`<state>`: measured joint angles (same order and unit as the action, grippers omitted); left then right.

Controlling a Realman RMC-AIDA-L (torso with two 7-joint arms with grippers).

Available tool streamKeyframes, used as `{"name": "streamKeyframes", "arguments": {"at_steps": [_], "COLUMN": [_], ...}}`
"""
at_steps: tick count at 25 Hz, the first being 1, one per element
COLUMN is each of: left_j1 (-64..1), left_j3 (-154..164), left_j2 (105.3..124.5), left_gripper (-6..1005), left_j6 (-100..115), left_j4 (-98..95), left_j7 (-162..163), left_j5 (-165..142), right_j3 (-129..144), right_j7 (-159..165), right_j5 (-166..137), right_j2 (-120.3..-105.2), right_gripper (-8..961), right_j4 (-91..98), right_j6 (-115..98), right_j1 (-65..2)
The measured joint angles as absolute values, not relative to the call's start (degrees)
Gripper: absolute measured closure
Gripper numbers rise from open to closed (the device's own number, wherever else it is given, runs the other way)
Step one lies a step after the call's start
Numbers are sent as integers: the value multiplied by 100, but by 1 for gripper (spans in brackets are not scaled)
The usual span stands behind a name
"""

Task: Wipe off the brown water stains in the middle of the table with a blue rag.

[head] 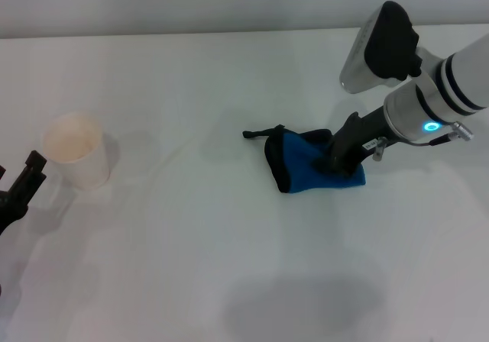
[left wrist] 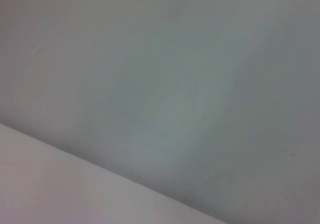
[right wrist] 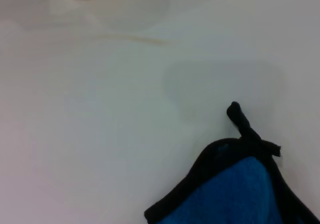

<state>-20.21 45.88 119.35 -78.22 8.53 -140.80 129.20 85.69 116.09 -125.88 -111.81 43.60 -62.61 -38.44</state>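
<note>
The right gripper (head: 336,159) pinches the blue rag (head: 309,172) on the table (head: 229,266). At nine o'clock, the left gripper (head: 19,185) idles by a paper cup (head: 76,150); its finger state cannot be told.

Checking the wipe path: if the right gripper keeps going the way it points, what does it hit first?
The right gripper angles down toward the robot's left, already pressed into the blue rag. Beyond the rag, only bare table in that line; the cup looks off it.

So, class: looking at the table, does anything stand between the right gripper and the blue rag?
Nothing visible does. The right gripper is already down on the blue rag on the table. The paper cup stands far off near the left gripper.
</note>
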Motion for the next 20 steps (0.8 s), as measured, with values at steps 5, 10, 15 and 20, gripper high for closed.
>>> {"name": "streamKeyframes", "arguments": {"at_steps": [5,10,15,20], "left_j1": [-1993,-1964,-1960,-1959], "left_j3": [4588,4588,4587,4588], "left_j2": [11935,11935,11935,11935], "left_gripper": [109,109,109,109], "left_j6": [-7822,-7832,-7834,-7835], "left_j4": [853,853,853,853], "left_j7": [-14080,-14080,-14080,-14080], "left_j5": [12920,12920,12920,12920], "right_j3": [8568,8563,8561,8397], "right_j7": [11628,11628,11612,11583], "right_j5": [-12720,-12716,-12681,-12668], "right_j2": [-11238,-11253,-11345,-11459], "right_gripper": [796,794,688,501], "right_j4": [4360,4427,4580,4860], "right_j6": [-6247,-6248,-6273,-6262], "right_j1": [-3833,-3807,-3757,-3614]}}
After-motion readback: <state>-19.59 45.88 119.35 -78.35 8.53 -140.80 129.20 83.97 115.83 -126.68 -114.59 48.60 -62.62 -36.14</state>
